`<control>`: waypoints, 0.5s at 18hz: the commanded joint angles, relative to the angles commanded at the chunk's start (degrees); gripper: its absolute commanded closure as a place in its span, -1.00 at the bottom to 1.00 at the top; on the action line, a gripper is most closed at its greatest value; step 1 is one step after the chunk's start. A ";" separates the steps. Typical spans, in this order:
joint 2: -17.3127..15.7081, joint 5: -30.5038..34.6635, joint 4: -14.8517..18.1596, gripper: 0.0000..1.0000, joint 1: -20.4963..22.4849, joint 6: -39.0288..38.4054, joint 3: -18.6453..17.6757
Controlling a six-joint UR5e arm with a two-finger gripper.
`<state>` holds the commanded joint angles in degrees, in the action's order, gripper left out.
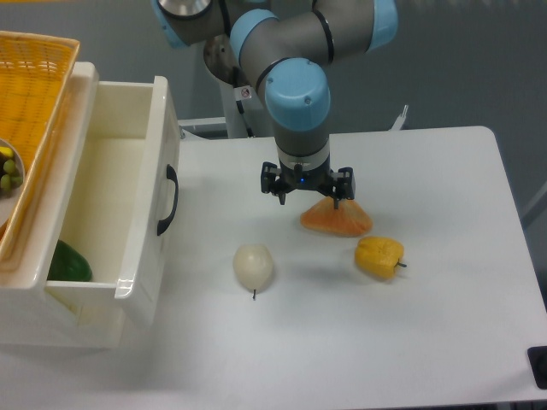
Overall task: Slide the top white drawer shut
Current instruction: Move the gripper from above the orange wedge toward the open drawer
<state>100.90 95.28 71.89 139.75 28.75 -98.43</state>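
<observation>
A white table point(444, 342) filled most of the view. At its left edge stood a white cabinet with the top white drawer point(128, 213) pulled well out over the table, its glossy inside showing and its curved black handle point(167, 201) facing right. A yellow wicker basket point(30, 111) rested on the cabinet top at the far left. Inside the open drawer, a green object point(68, 263) showed. The arm reached down from the table's back edge, and the gripper point(307, 196) hung near the table's middle, fingers spread apart and holding nothing. Just right of it lay an orange wedge-shaped item point(338, 219). A yellow pepper point(379, 255) sat nearer the front, and a pale round fruit point(253, 266) lay between it and the drawer.
</observation>
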 joint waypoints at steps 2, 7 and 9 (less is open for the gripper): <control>0.00 -0.44 0.00 -1.00 -0.09 -0.71 0.00; 0.44 -6.15 -0.09 -1.00 0.00 -8.97 0.61; 0.96 -7.64 -0.09 -1.00 -0.52 -9.59 0.70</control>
<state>101.86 87.63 71.81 139.22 19.16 -97.73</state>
